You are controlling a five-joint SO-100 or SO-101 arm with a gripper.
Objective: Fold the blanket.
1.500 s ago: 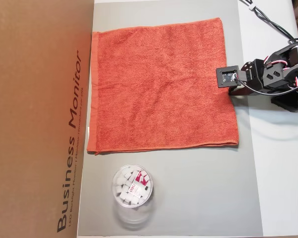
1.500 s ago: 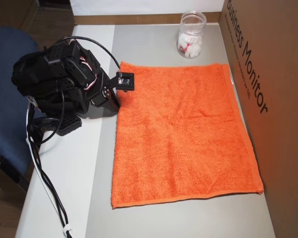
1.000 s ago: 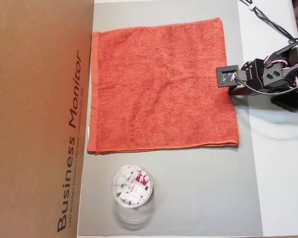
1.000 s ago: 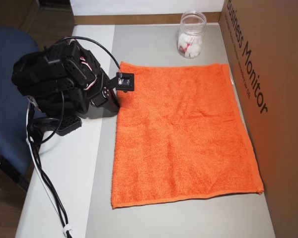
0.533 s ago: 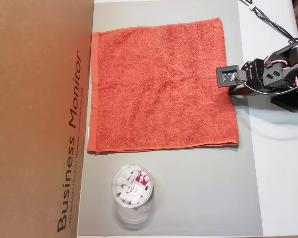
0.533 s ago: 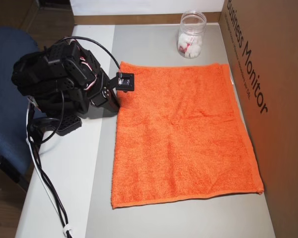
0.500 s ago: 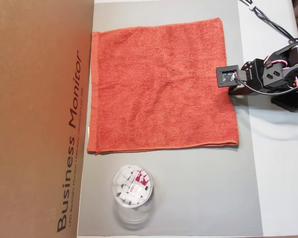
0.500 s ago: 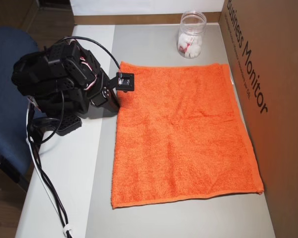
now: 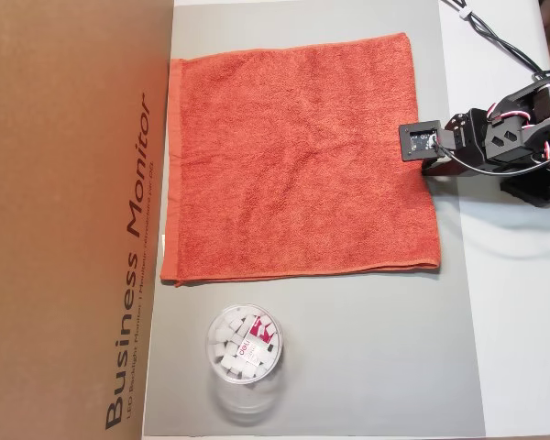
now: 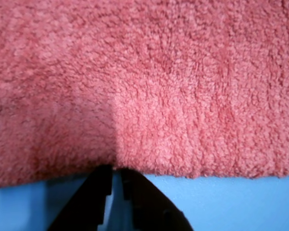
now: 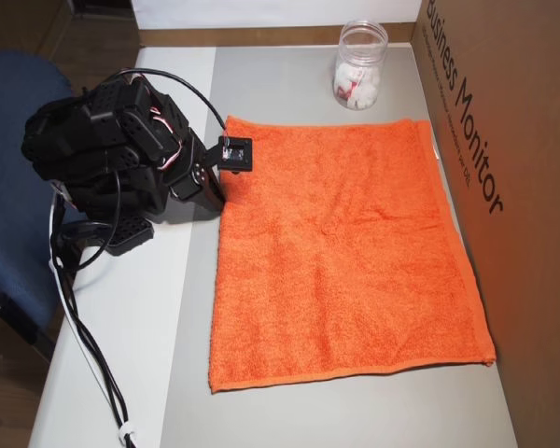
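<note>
- Your gripper (image 10: 114, 169) sits at the near edge of the orange-red terry towel (image 9: 298, 156), low over the grey mat (image 9: 367, 348). In wrist view the two dark fingertips (image 10: 98, 185) are close together, tips right at the towel's edge.
- Can't tell if any cloth is pinched — the tips meet the pile right at the folded edge and the contact itself is hidden. Treat the grasp as unconfirmed.
- Towel lies flat, already folded in half, no further fold started. From the gripper it stretches straight ahead, away from the arm base (image 11: 84, 159), toward the cardboard monitor box (image 9: 73, 220).
- In both overhead views the gripper is roughly mid-way along the arm-side edge, a bit nearer the corner by the jar. So a fold from here would go edge-to-edge, toward the box — not corner-first.
- Key relation: all the fabric is ahead of you, none behind. Judgement: lift, then carry fwd toward the box-side hem.
- Clear plastic jar (image 11: 359, 63) of white pieces stands off the towel's side edge, apart from it. Not in the fold path, I'd say.
- Risk: a mid-edge pinch lets both corners sag and drag — watch them.
</note>
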